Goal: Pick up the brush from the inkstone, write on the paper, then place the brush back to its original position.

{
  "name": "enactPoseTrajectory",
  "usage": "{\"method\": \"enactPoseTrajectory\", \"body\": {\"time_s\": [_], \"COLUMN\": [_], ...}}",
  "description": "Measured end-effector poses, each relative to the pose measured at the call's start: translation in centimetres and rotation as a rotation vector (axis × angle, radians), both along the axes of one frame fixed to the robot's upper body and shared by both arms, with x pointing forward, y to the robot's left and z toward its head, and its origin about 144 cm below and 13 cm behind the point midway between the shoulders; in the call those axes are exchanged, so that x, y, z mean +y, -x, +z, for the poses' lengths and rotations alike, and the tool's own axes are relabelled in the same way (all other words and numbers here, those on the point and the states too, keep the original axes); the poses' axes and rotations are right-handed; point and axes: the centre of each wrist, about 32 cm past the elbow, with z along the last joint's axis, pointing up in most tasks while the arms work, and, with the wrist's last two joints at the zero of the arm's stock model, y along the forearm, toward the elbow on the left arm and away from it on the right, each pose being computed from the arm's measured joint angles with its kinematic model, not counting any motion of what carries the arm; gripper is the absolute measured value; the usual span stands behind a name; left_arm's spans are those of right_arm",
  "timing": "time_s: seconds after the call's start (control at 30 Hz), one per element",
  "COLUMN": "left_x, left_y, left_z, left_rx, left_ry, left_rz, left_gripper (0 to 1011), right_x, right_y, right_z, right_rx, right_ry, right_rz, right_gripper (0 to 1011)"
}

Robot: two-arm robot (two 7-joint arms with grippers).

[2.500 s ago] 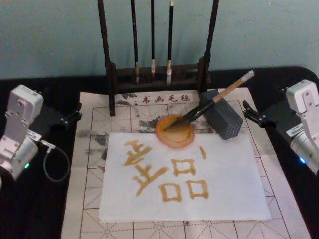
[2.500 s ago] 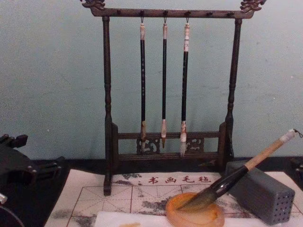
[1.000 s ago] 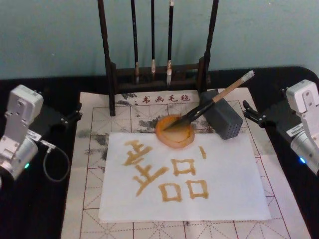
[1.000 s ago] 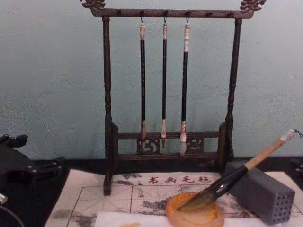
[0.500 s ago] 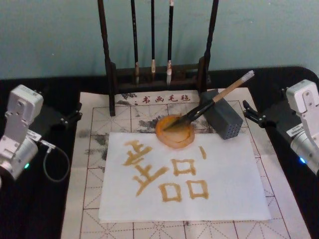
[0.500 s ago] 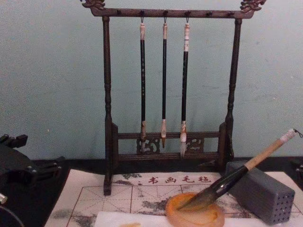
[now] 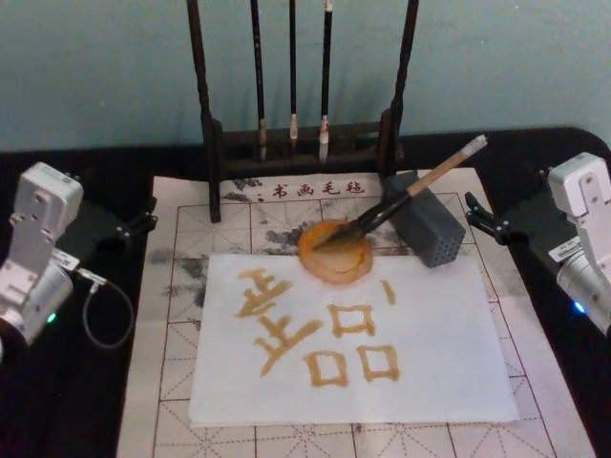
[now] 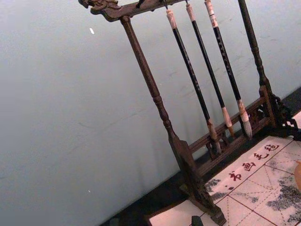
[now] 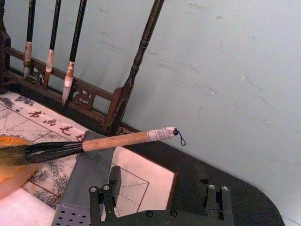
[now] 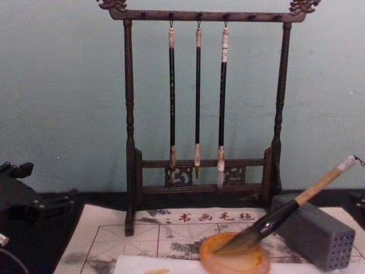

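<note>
1. Background: a pale teal wall (image 7: 115, 67) stands behind a black table (image 7: 76, 401).
2. A cream mat (image 7: 177, 315) with a red grid and red characters covers the middle of the table.
3. A dark wooden brush rack (image 7: 205, 124) stands at the far edge of the mat. Three thin brushes (image 7: 292, 76) hang from its top bar, tips down.
4. The paper (image 7: 449, 353), a white sheet, lies flat on the mat, near of the rack. It carries amber-brown brush strokes across its left and middle areas.
5. The inkstone (image 7: 329, 272), a round orange-amber dish, sits at the far edge of the paper, overlapping both paper and mat.
6. A grey block (image 7: 430, 229) with small holes in its near face lies just right of the inkstone.
7. The brush (image 7: 401, 198) is in neither gripper. Its dark bristles rest in the inkstone and its handle leans across the top of the grey block. The whitish end cap points up toward the far right.
8. The left gripper (image 7: 143, 215) is at the left edge of the mat, well apart from the brush. In the chest view its fingers (image 10: 57, 201) appear spread and empty.
9. The right gripper (image 7: 474, 215) is at the right edge of the mat, near the grey block. In the right wrist view its fingers (image 9: 101, 195) are spread and hold nothing.
</note>
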Motion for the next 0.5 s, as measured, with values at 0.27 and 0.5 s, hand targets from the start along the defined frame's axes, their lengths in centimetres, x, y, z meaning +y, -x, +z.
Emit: {"method": "enactPoseTrajectory", "body": {"time_s": [0.27,0.5], "left_x": [0.0,0.0], "left_y": [0.0,0.0], "left_z": [0.0,0.0], "left_rx": [0.0,0.0], "left_ry": [0.0,0.0], "left_rz": [0.0,0.0], "left_gripper": [1001,1001], "right_x": [0.0,0.0], "right_y": [0.0,0.0], "right_z": [0.0,0.0], "right_rx": [0.0,0.0], "right_ry": [0.0,0.0], "right_rz": [0.0,0.0], "right_gripper": [1002,1003]}}
